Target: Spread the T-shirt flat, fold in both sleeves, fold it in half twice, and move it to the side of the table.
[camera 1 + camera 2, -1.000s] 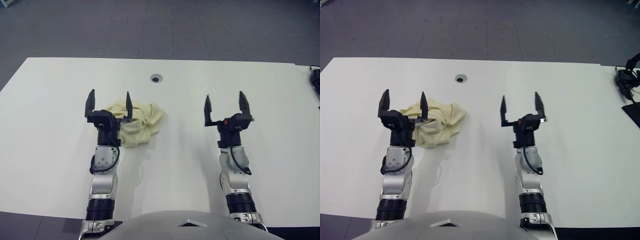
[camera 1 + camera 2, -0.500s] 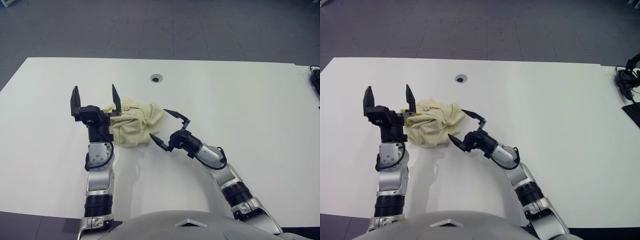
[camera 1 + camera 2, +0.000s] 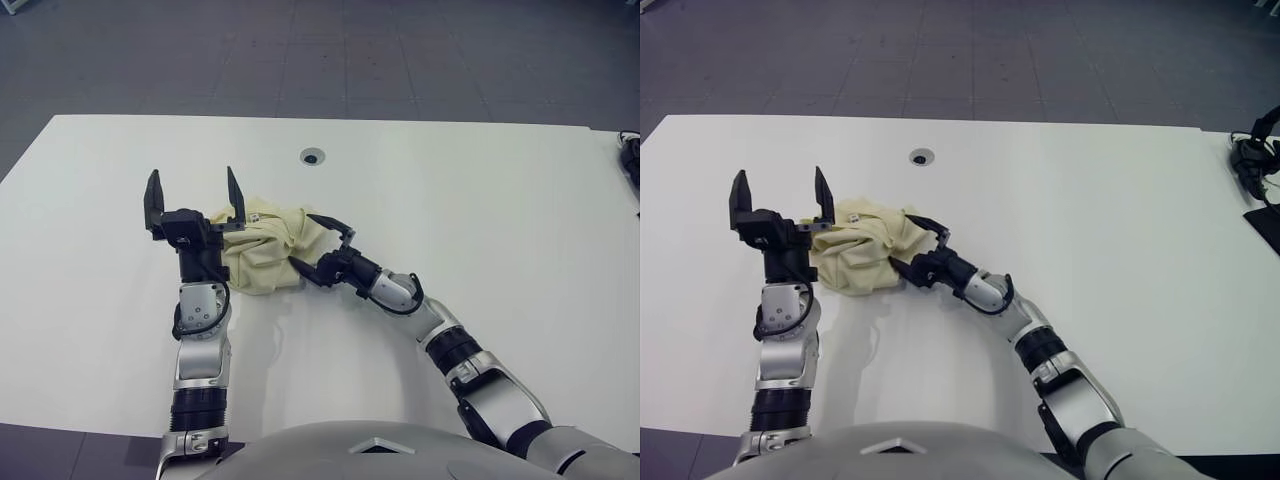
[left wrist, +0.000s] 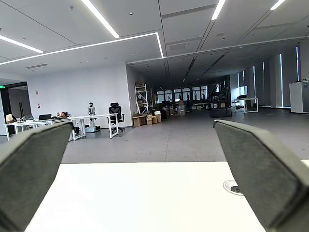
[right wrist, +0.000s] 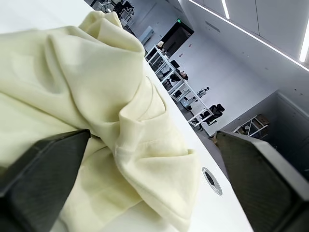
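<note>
- The left gripper (image 3: 191,186) stands upright at the T-shirt's left edge, its fingers spread wide and holding nothing.
- The T-shirt (image 3: 262,252) lies crumpled on the table (image 3: 480,200), left of centre.
- The right gripper (image 3: 304,243) sits low at the shirt's right edge, fingers wide around a fold. To my eye it should pinch one outer layer only.

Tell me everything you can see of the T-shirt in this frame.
The T-shirt is pale yellow, soft-looking cloth, crumpled into a heap of folds, not yet spread flat. It lies on the white table, left of centre, on the robot's side of the round hole. The right gripper is at its right edge, fingers open around a fold. The left gripper stands upright and open at its left edge; whether it touches cannot be told.
</note>
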You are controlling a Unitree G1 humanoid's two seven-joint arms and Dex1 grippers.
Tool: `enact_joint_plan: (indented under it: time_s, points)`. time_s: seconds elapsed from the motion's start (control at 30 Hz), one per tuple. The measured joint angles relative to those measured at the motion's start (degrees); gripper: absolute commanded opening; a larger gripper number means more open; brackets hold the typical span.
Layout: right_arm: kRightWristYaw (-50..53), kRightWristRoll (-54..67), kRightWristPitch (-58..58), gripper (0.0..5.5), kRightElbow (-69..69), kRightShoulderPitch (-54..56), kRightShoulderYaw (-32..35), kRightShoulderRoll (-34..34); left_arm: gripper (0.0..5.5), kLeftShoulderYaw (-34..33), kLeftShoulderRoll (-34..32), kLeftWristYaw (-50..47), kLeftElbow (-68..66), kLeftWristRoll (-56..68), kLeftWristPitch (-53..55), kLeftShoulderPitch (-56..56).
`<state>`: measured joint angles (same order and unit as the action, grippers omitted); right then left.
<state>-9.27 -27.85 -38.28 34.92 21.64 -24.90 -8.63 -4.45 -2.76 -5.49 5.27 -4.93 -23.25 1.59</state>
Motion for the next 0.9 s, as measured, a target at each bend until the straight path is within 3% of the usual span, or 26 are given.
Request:
enact_joint_plan:
  time_s: [0.77, 0.9]
  points:
    - [2.3, -0.1, -2.2, 0.45, 5.4, 3.1, -0.8, 0.7, 5.40, 0.5, 0.0, 0.0, -1.3, -0.5, -0.3, 0.0]
    - [2.5, -0.2, -2.4, 0.01, 6.6, 3.9, -0.8, 0.6, 5.40, 0.5, 0.0, 0.0, -1.5, -0.5, -0.6, -0.1]
